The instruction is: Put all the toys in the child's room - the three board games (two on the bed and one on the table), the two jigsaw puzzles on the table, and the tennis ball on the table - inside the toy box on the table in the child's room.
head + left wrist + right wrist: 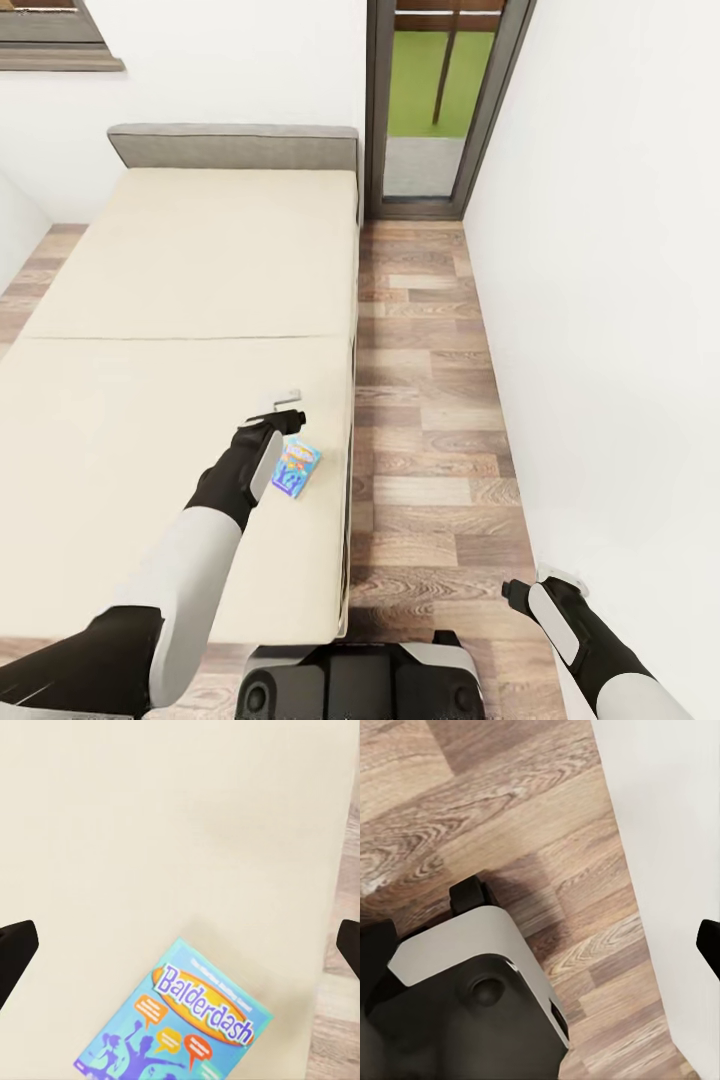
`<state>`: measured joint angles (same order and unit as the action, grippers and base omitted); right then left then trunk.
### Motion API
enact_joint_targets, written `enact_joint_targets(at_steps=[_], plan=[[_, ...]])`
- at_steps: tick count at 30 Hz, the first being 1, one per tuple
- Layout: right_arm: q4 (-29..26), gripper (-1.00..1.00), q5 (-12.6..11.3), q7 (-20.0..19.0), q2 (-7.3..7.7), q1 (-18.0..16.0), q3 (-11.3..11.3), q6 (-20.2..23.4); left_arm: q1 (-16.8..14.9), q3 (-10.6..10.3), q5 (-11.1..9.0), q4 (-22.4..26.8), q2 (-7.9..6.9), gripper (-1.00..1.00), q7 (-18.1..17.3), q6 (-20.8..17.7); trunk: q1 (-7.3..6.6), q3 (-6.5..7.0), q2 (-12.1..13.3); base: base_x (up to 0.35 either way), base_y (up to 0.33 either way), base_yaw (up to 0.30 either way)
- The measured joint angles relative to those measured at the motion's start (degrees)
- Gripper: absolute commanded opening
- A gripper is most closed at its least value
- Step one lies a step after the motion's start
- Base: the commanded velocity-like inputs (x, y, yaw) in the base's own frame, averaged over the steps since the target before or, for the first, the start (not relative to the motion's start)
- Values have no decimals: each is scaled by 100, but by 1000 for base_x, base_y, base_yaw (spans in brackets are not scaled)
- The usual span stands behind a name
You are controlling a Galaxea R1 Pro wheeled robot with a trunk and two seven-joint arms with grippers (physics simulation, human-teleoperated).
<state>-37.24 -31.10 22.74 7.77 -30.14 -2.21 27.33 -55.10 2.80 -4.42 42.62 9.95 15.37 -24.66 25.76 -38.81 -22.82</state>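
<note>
The left gripper [283,405], jaws spread wide and empty, hovers over the blue board game [176,1024] at lower centre on the bed [180,300], apparently lining up a grasp; the right gripper [560,578], parked low right by the wall [620,300], also looks released.

Wood-plank floor [430,420], brown/grey boards, runs along rt side of room up to a dark-framed glass door [440,110] at far end. Thru the glass: green grass & a brown post. White wall [610,300] on rt, meets floor at a straight edge; also seen in rt wrist view [675,832] next to planks [510,817]. Far wall white w/ a dark window sill [60,60] at upper left corner.
</note>
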Motion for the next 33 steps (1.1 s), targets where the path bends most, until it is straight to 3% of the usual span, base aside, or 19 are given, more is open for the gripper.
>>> enact_joint_targets(at_steps=[6,12,16,22,33], plan=[[0,100,-3,2,3,0,3,-1,-17,0,-2,1,0,100,8,-17,0,-56,0,0,0,0],[0,100,-13,0,8,0,9,10,-229,1,-9,-80,0,100,5,-59,0,-113,0,0,0,0],[-5,100,-15,6,4,0,15,27,-370,-1,-16,-311,0,100,17,-85,0,-151,0,0,0,0],[-6,100,-21,-1,11,-23,33,38,-927,2,-25,-1000,0,100,24,-106,0,-207,0,0,0,0],[0,100,-19,1,10,-27,38,34,-1110,16,-26,-1139,-1,100,26,-258,0,-311,0,0,0,0]])
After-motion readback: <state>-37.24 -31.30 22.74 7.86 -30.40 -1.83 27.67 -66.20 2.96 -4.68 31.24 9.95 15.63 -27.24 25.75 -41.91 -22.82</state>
